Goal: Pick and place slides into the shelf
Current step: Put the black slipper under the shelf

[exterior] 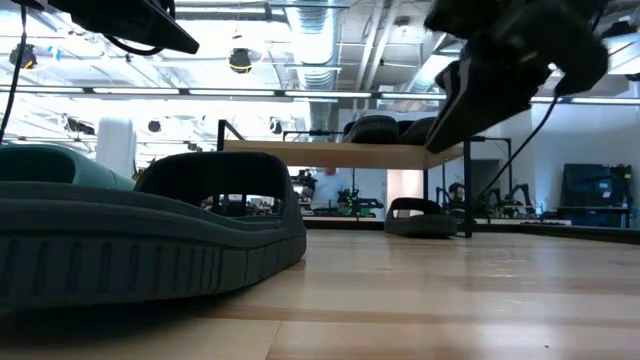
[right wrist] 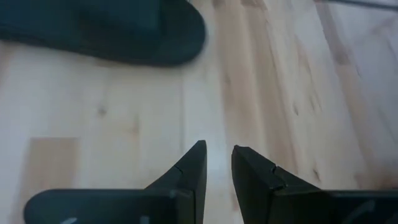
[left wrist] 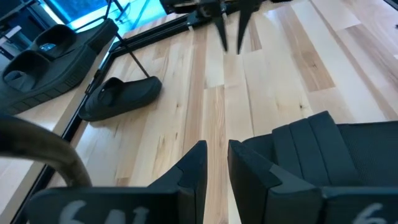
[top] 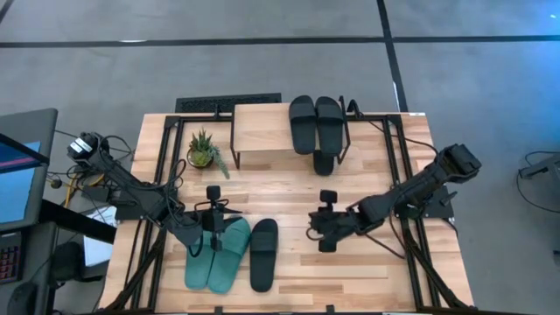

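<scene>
The shelf (top: 262, 131) stands at the table's far middle. Two black slides (top: 304, 122) (top: 330, 122) lie side by side on its top board. A third black slide (top: 324, 163) lies on the table under its right end, also seen in the low view (exterior: 425, 215). The teal pair (top: 215, 255) and one more black slide (top: 263, 254) lie soles down near the front edge. My left gripper (top: 229, 213) hovers over the teal pair's far ends, open by a narrow gap and empty. My right gripper (top: 311, 229) hovers right of the black slide, open by a narrow gap and empty.
A small potted plant (top: 203, 150) stands left of the shelf. A black ribbed mat (top: 227, 105) lies behind the shelf at the far edge. Bare tabletop (top: 289, 197) lies between the shelf and the front slides. Black frame rails run along both table sides.
</scene>
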Robot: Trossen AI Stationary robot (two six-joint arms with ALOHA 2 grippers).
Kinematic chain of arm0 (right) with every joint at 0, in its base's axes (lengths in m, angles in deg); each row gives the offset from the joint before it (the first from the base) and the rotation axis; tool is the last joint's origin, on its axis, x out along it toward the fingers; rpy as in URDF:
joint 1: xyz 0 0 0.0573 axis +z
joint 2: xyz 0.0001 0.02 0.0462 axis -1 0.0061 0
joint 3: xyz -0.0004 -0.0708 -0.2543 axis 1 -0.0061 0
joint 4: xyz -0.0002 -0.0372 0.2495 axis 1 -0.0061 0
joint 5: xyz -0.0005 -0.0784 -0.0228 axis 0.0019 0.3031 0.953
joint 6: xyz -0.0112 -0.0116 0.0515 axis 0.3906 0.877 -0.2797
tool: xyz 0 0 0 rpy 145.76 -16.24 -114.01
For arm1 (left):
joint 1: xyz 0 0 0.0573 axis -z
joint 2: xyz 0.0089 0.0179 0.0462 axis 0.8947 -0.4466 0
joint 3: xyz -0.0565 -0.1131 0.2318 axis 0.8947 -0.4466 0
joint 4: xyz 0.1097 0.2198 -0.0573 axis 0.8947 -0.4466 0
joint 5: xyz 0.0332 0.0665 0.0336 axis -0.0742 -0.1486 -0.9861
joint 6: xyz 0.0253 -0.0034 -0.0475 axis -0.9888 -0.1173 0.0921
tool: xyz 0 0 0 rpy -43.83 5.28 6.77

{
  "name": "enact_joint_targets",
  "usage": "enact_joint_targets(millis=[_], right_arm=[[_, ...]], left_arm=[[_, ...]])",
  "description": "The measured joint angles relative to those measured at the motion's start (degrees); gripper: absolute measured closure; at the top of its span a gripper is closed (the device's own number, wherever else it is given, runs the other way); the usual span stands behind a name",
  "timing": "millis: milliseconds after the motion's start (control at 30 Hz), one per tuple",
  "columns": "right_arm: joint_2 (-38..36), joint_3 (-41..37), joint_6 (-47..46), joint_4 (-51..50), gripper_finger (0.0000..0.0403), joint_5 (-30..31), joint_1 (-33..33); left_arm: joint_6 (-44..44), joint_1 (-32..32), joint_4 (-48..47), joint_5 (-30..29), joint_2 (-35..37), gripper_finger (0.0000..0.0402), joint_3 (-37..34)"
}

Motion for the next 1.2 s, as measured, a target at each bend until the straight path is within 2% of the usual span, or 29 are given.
enact_joint_targets(millis=[267,433,567,933,1200], right_arm=[[0.0,0.0,1.3,7.1,0.0337,2.8,4.3],[0.0,0.0,1.9,8.3,0.0337,2.9,5.6],[0.0,0.0,2.4,8.0,0.0337,5.7,6.5],[0.0,0.0,3.2,4.6,0.0337,18.0,11.4],[-0.3,0.0,-1.2,-0.1,0.0337,25.9,15.0]], left_arm=[[1.4,0.0,0.0,0.6,0.0,0.0346,0.0],[3.2,0.0,0.1,5.9,0.0,0.0346,0.0],[3.9,0.3,2.3,9.3,-1.4,0.0346,0.0],[-2.3,2.4,15.5,8.7,-12.5,0.0346,0.0],[-4.7,2.7,14.0,9.2,-22.6,0.0346,6.3]])
